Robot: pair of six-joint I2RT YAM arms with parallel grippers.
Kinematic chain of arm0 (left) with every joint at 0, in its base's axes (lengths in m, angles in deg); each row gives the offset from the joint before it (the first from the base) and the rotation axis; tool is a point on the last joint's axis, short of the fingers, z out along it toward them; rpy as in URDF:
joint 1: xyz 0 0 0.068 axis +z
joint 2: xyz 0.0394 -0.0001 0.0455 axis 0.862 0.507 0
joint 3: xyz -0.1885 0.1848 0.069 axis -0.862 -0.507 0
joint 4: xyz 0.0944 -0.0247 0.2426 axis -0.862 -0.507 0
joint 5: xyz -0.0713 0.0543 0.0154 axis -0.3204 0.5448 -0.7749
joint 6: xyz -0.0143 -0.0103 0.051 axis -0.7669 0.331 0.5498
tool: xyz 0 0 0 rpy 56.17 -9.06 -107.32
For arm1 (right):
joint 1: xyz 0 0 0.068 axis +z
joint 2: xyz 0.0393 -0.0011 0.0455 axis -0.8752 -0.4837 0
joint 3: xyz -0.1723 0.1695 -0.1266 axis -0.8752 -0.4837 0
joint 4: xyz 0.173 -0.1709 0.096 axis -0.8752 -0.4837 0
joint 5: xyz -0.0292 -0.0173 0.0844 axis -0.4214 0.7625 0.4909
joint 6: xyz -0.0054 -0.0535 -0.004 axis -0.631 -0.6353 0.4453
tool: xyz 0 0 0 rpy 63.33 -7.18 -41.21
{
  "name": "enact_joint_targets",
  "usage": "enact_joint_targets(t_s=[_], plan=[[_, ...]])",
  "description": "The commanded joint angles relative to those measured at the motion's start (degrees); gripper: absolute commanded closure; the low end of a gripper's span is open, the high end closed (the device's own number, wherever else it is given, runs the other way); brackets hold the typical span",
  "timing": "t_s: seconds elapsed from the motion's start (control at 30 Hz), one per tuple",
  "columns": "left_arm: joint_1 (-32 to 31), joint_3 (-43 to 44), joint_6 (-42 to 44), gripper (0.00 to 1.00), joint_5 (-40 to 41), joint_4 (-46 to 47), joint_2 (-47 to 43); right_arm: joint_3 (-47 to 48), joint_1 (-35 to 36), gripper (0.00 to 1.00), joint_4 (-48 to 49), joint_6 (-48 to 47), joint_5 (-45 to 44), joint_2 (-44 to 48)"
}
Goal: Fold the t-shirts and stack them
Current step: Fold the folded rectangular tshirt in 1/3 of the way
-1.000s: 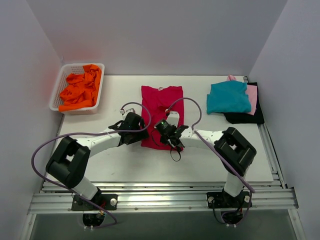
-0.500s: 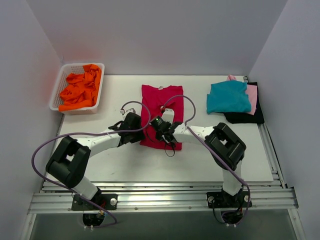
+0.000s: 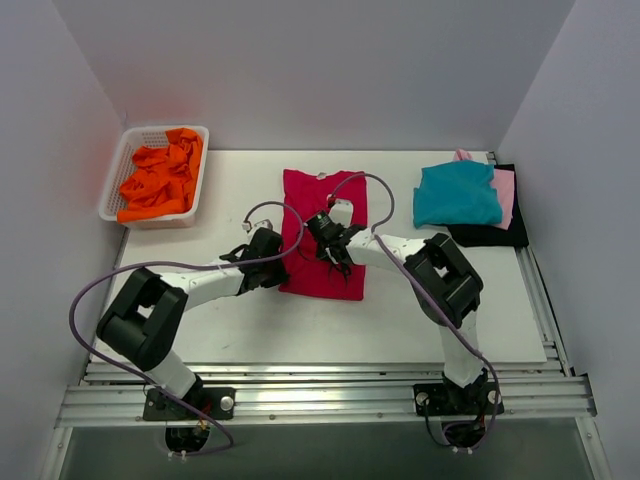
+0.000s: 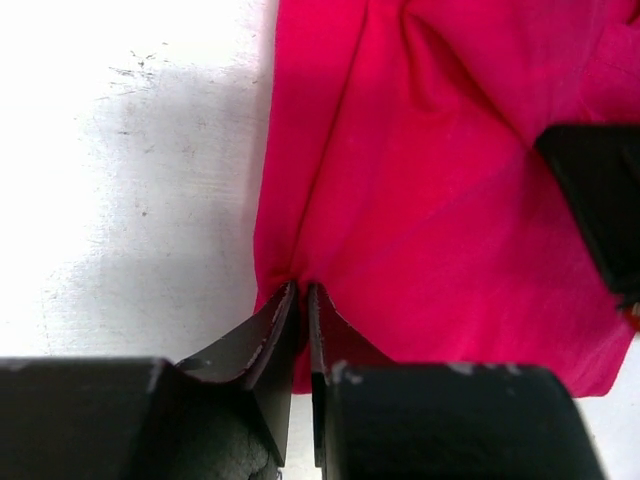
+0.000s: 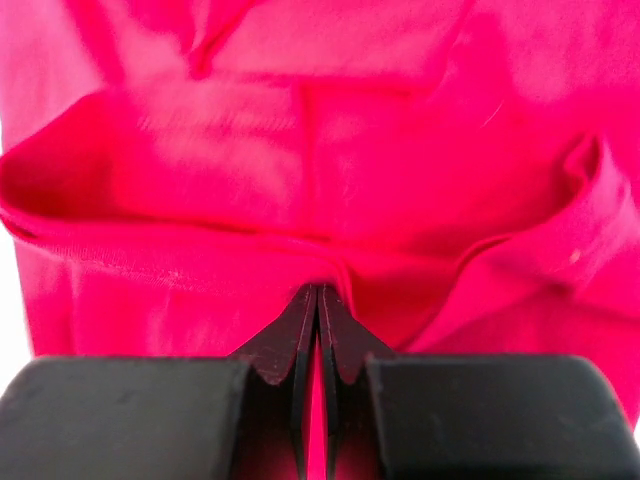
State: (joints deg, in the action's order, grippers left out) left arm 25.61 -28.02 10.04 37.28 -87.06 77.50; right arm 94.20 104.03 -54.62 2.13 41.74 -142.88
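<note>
Up the crimson t-shirt (image 3: 322, 195) goes the right gripper (image 5: 317, 292), clamped on a fold; the left gripper (image 4: 302, 295) now pinches its edge. The white basket (image 3: 118, 170) holds the orange t-shirt (image 3: 160, 182); the black t-shirt (image 3: 490, 237) is mostly hidden under the teal t-shirt (image 3: 457, 195).

No readable text, labels, brands or numbers in any view. red t-shirt (image 3: 300, 200) cloth is plain in both wrist views; white lattice basket (image 3: 113, 190) carries no marking either.

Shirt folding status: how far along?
Done: teal cloth t-shirt stacked on pale pink t-shirt and black t-shirt, far right. In hand: crimson-red cloth t-shirt, left tool pinching its left edge, right tool shut on a raised fold. Left: bright orange cloth t-shirt crumpled in the white plastic lattice basket.
</note>
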Motion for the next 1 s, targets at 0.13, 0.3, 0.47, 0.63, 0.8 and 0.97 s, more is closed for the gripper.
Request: enact_joint_targets(t_s=[0.13, 0.3, 0.47, 0.63, 0.8, 0.97], plan=[[-0.08, -0.09, 2.00, 0.84, -0.78, 2.28, 1.73, 8.46, -3.67, 1.00, -3.60, -2.53, -0.06, -4.17], [0.01, 0.17, 2.27, 0.85, -1.31, 2.81, 3.14, 18.55, -4.99, 1.00, -6.85, -4.46, -0.41, -8.29], [0.36, 0.18, 2.62, 0.87, -1.66, 2.46, 3.23, 34.00, -6.75, 1.00, -10.55, -7.97, -1.11, -13.05], [0.53, -0.44, 2.71, 0.87, -0.96, 2.28, 2.26, 40.55, -7.63, 0.81, -12.22, -13.41, -1.20, -12.71], [0.71, -0.44, 2.53, 0.88, -0.96, 2.46, 2.26, 23.03, -7.01, 0.00, -8.00, -13.52, -6.47, 3.80], [0.71, -0.09, 1.57, 0.68, -0.08, 0.36, 1.38, -2.12, -6.84, 0.00, -4.58, -7.20, -9.55, 21.11]])
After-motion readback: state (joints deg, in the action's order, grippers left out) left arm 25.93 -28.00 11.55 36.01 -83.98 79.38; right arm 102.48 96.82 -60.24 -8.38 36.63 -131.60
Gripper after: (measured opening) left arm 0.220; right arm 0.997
